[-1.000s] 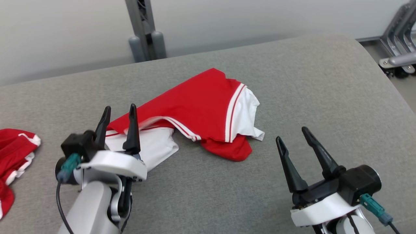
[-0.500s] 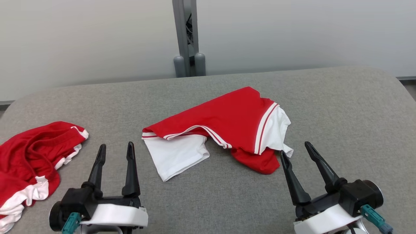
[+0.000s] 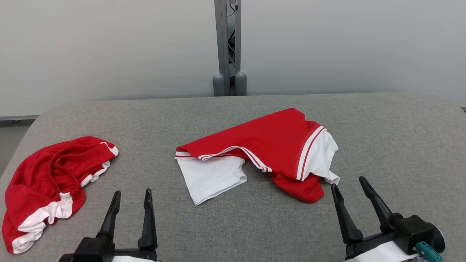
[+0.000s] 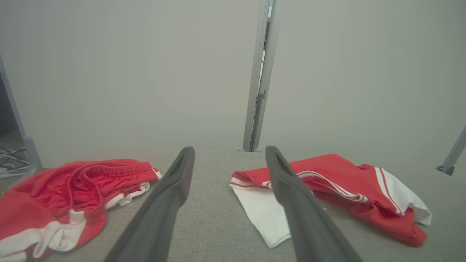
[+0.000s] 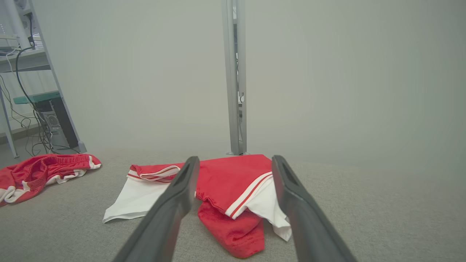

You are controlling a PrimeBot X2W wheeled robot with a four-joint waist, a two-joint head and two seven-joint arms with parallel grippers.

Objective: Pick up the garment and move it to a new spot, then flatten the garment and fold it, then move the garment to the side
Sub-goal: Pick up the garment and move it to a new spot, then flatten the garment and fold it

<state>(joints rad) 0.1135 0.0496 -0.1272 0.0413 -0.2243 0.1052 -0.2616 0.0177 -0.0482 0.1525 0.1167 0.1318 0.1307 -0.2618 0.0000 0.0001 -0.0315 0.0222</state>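
A red garment (image 3: 269, 142) with white striped panels lies loosely crumpled at the middle of the grey padded table (image 3: 382, 127); it also appears in the left wrist view as the garment (image 4: 338, 174) and in the right wrist view as the garment (image 5: 233, 174). My left gripper (image 3: 132, 192) stands open near the front edge, left of and short of the garment's white corner, nothing between its fingers. My right gripper (image 3: 347, 182) is open too, just right of the red lower fold, apart from it. Each wrist view shows its own gripper, left (image 4: 229, 149) and right (image 5: 236, 158), holding nothing.
A second red and white garment (image 3: 47, 171) lies bunched at the table's left end, also seen as a red bundle (image 4: 65, 185) from the left wrist. A grey metal post (image 3: 228, 43) stands behind the table. A rack with cables (image 5: 36, 109) is off to the left.
The head camera has swung, shifting the whole picture. My left gripper, whose fingers were at the garment's left white edge, has drawn back clear of it. The garment lies as it did.
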